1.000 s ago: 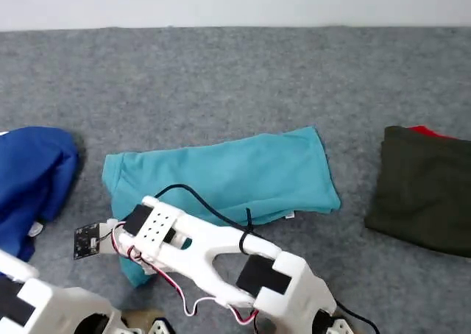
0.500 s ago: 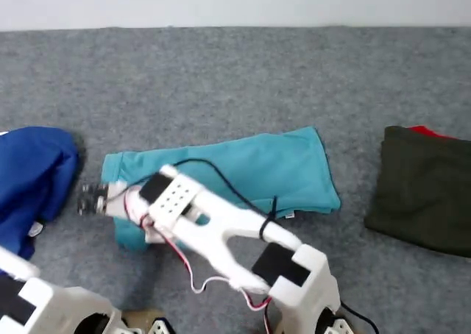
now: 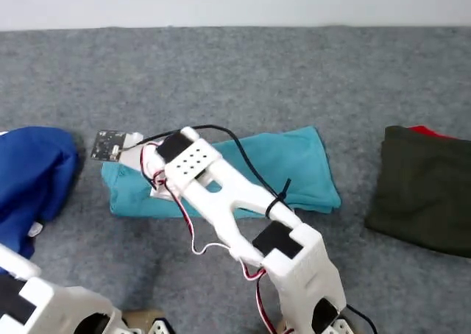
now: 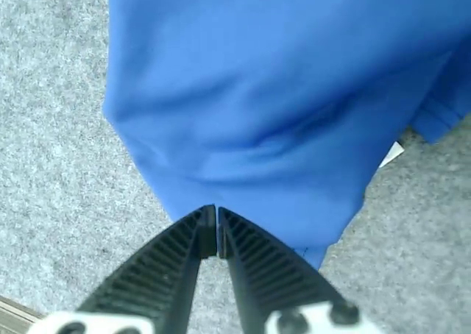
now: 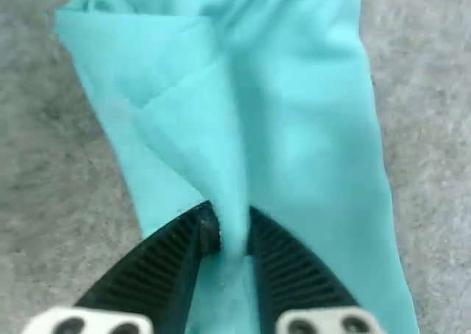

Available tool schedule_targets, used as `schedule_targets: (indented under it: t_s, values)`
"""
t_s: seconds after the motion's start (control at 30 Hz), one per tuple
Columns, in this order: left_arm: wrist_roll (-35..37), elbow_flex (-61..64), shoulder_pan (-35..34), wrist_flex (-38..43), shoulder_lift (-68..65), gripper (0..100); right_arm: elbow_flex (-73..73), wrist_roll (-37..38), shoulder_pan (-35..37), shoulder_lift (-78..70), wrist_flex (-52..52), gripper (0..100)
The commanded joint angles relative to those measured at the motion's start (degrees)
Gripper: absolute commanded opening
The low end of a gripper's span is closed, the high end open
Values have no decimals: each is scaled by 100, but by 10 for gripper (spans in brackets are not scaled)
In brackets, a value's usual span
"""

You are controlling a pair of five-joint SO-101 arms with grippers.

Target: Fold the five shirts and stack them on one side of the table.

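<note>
We are mid-fold on the teal shirt (image 3: 294,165), which lies as a long band across the middle of the grey bench (image 3: 235,76). Our right gripper (image 5: 228,235) pinches a ridge of its fabric near the end facing the blue shirt (image 3: 33,172). Our left gripper (image 4: 217,235) is closed on nothing, just above that crumpled blue shirt. On the right side, a folded dark shirt (image 3: 423,190) sits on a red one (image 3: 427,132), apparently the stack. Next, we judge, the pinched end should go across to the other end, lie flat, then be let go.

Bright, even overhead light; soft faint shadows.
</note>
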State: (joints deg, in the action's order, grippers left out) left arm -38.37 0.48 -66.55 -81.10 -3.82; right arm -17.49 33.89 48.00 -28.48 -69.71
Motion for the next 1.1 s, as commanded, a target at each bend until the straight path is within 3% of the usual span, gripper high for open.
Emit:
schedule_targets:
  t_s: [0.0,0.23,0.5,0.63,0.87,1.07]
  values:
    - [-53,-251,35,-18,62,16,-316,-9,-189,66,-119,224]
    - [-53,-251,44,-9,53,16,-510,-431,-435,75,-154,228]
    - [-53,-251,44,-9,53,16,-1565,-457,75,145,-1402,4]
    - [-53,-251,114,-18,97,16,-1574,-440,163,-224,-1253,17]
    - [-53,-259,114,-149,105,16,-1609,-457,-505,-1367,-1235,9]
    - [-53,-277,123,-255,105,16,-1969,-466,-462,-1042,-1851,9]
